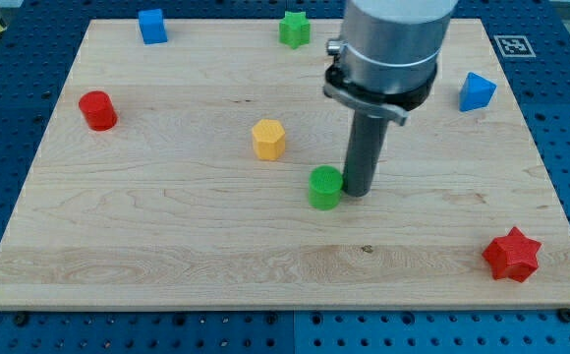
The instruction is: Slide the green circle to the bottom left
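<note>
The green circle (325, 187) is a short green cylinder near the middle of the wooden board (167, 246), a little to the view's right of centre. My tip (355, 191) stands right beside it on the view's right, touching or nearly touching its side. The dark rod rises from there to the arm's grey body at the view's top.
A yellow hexagon (268, 139) sits up and left of the green circle. A red cylinder (97, 110) is at the left, a blue cube (152, 26) at top left, a green star (295, 29) at top centre, a blue triangular block (477, 91) at right, a red star (512, 255) at bottom right.
</note>
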`<state>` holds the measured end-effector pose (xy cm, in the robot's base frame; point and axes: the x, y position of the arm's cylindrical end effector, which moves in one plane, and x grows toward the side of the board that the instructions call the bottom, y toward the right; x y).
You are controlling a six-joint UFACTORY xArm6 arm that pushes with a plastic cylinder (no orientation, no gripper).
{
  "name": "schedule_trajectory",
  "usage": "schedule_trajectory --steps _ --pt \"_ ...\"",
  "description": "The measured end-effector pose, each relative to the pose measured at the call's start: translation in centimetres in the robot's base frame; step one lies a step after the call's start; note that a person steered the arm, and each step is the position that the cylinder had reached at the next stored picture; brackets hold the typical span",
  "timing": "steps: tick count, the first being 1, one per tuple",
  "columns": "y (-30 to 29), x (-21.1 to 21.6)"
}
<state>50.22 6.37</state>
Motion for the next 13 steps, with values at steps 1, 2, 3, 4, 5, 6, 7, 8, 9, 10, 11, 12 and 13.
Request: schedule_trajectory --steps 1,2,3,4,5,6,7,8,9,10,11,12,13 --pt "-3.2 0.1" --pt "-6.1 1.2" --pt "-8.5 2.6" --pt "-11.0 2.6" --pt "-13.3 2.3" --pt "-16.0 2.0" --pt "-17.2 0.3" --pt "-19.4 0.1" --pt "-22.4 0.1" --pt "-25.1 0.1" --pt "-25.7 0.4" --pt "-25.7 1.7" --pt "-25.6 2.2"
